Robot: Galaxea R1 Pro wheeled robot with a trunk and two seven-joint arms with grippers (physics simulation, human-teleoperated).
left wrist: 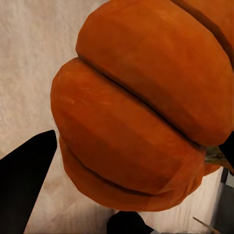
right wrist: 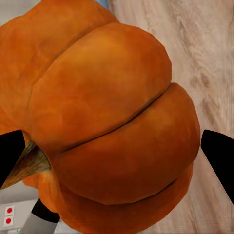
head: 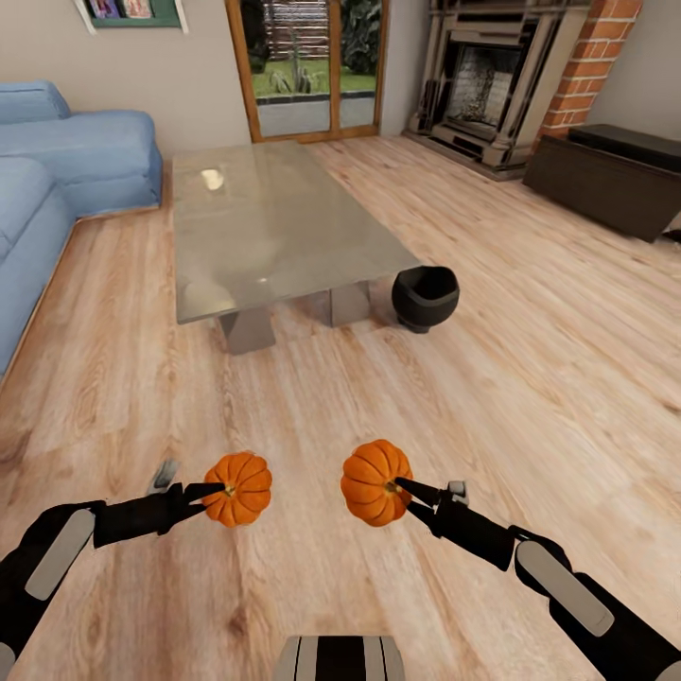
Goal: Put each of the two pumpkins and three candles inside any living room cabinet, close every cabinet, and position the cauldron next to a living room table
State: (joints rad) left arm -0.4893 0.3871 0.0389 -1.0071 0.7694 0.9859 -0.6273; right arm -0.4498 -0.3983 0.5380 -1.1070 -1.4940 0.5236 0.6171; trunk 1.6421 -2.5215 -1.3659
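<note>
I hold two orange ribbed pumpkins above the wooden floor. My left gripper is shut on the left pumpkin at its stem. The right pumpkin is gripped the same way by my right gripper. A black cauldron stands on the floor, touching or nearly touching the near right corner of the glass table. The long, low dark brown cabinet sits at the far right, one of its fronts pulled open. No candles appear.
A blue sofa lines the left side. Beyond the table are a glass door, a fireplace and a brick column. Open wooden floor stretches between me and the cabinet.
</note>
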